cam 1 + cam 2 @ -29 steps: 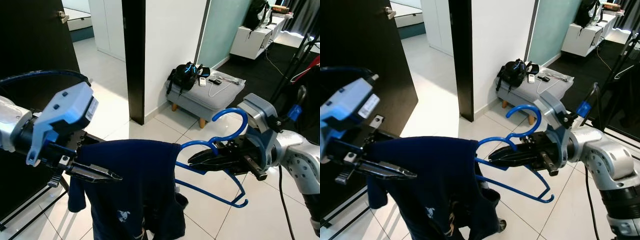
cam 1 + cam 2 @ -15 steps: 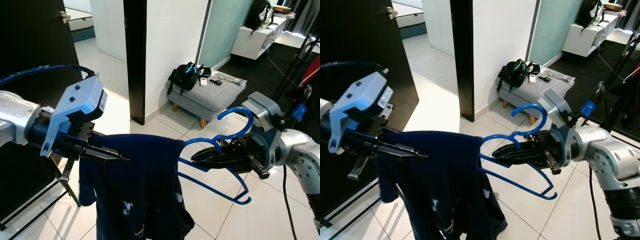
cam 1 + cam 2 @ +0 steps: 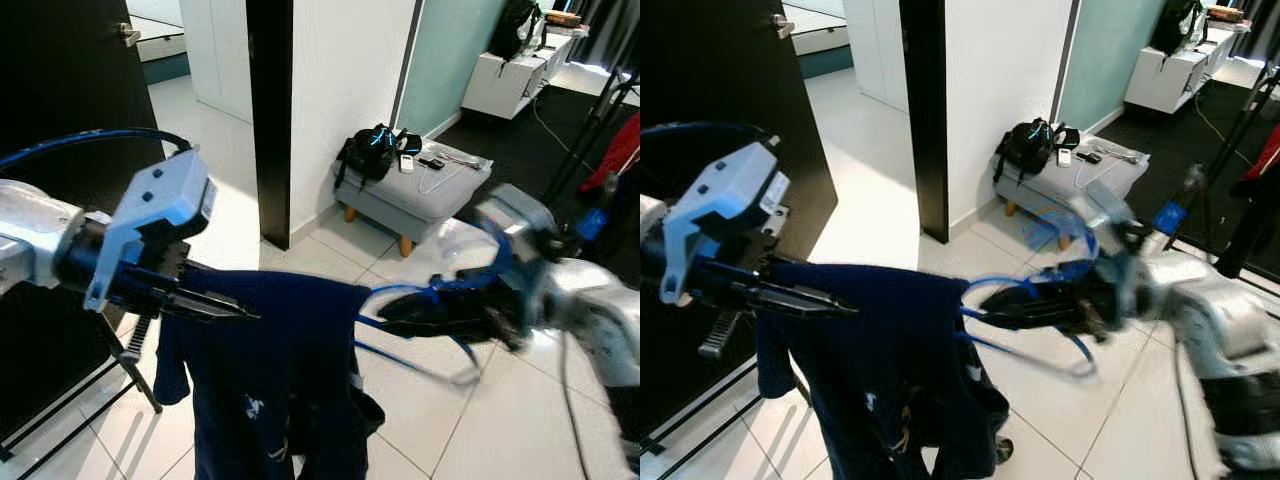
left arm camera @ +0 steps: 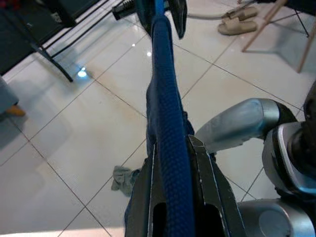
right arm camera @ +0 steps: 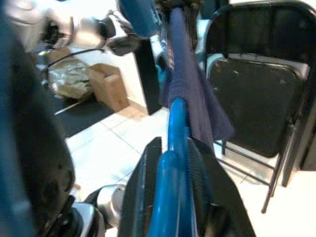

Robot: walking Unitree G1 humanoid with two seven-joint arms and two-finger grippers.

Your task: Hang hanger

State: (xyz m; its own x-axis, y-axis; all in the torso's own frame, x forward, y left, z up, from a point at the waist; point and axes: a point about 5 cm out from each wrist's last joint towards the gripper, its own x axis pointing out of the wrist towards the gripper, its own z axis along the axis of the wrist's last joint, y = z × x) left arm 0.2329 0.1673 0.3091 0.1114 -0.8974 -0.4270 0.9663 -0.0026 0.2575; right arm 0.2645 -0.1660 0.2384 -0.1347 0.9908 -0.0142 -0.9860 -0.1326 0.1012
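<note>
- left gripper (image 3: 225,309) is out in front at chest height, its black fingers (image 4: 148,190) pinched narrow on the top edge of a dark blue shirt (image 3: 280,390)
- in the left wrist view the shirt fabric runs straight out between both fingers and away toward the other arm
- right gripper (image 3: 400,318) is opposite it, blurred, fingers (image 5: 143,192) clamped on the bar of a blue hanger (image 3: 445,300)
- hanger sits in the right gripper's grip; its far end goes into the shirt's other shoulder, and its hook (image 3: 1065,230) rises just behind the right gripper's fingers, smeared
- shirt hangs below both grippers, spanning between them, lower hem down near the white tile floor (image 3: 480,420)
- beyond the right gripper: grey footstool (image 3: 420,195) with a black bag (image 3: 370,152) on it, against a white wall (image 3: 345,90)
- behind the left gripper: a black door (image 3: 70,90)
</note>
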